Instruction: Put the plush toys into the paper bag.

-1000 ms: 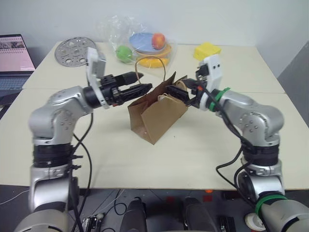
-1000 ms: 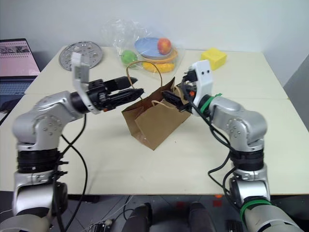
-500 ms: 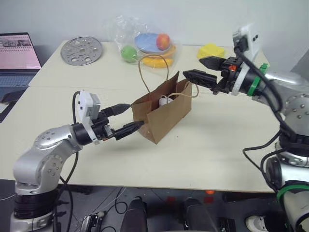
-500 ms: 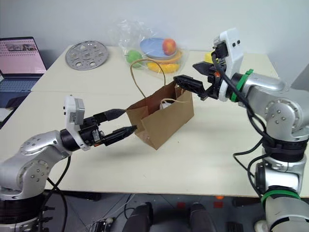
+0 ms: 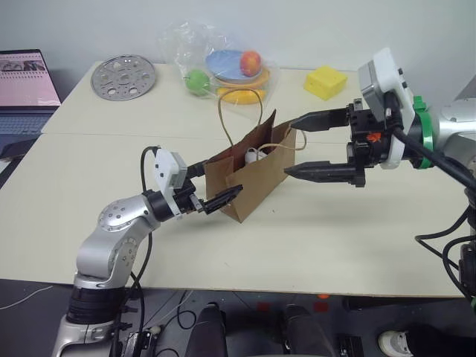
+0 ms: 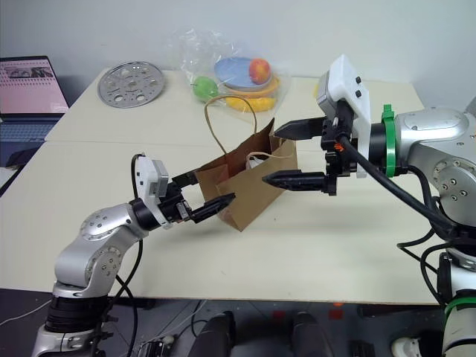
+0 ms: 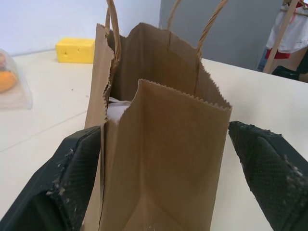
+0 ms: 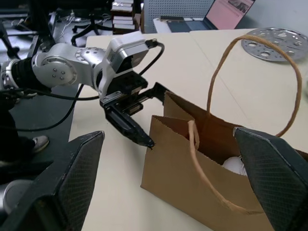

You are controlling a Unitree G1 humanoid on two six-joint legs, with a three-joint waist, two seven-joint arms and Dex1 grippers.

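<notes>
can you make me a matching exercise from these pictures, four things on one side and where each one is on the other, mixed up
Things:
1. white egg-shaped plush toy
2. yellow foam block
3. round perforated metal disc
4. left tool

Places:
A. far left corner of the beige table, near the laptop
B. straddling the near narrow end of the brown kraft paper bag, fingers open
C. inside the brown kraft paper bag
D. far side of the table, right of the clear plastic bag of toy fruit

Pairs: 1-C, 2-D, 3-A, 4-B
</notes>
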